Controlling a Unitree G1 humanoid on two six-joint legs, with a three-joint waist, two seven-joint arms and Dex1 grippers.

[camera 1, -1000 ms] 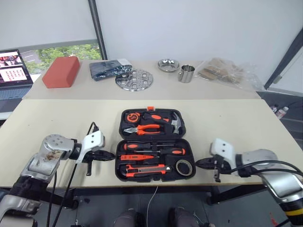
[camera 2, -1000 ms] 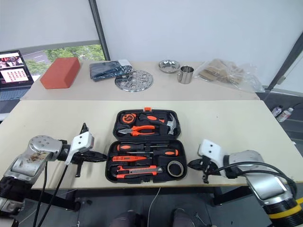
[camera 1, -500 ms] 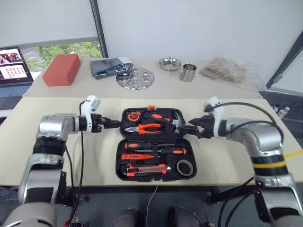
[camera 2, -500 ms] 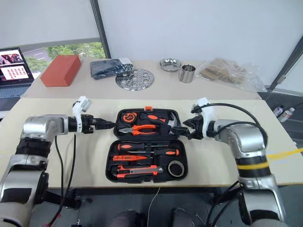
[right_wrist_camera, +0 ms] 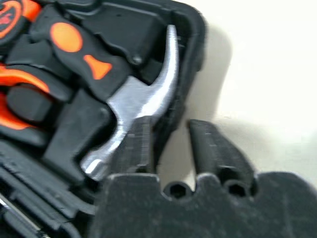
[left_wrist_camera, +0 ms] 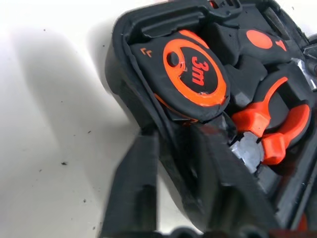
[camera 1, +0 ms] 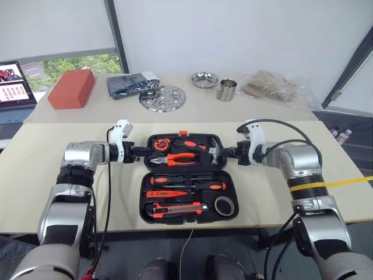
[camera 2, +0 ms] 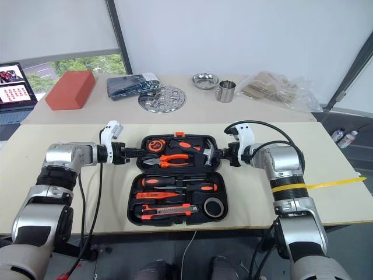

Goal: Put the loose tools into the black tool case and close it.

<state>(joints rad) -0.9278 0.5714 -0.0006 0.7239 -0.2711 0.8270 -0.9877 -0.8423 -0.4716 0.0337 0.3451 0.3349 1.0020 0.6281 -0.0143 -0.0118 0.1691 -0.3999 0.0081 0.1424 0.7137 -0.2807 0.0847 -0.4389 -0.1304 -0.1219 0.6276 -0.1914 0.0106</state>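
Left eye view shows your left tool (camera 1: 139,153) and right tool (camera 1: 228,153) have advanced to clamp the black tool case (camera 1: 187,179) lid's side walls, tools stowed, closing imminent.

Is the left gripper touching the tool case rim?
Touching. In the left wrist view, the left gripper straddles the black tool case rim, one finger outside, one inside, pressed against the wall.
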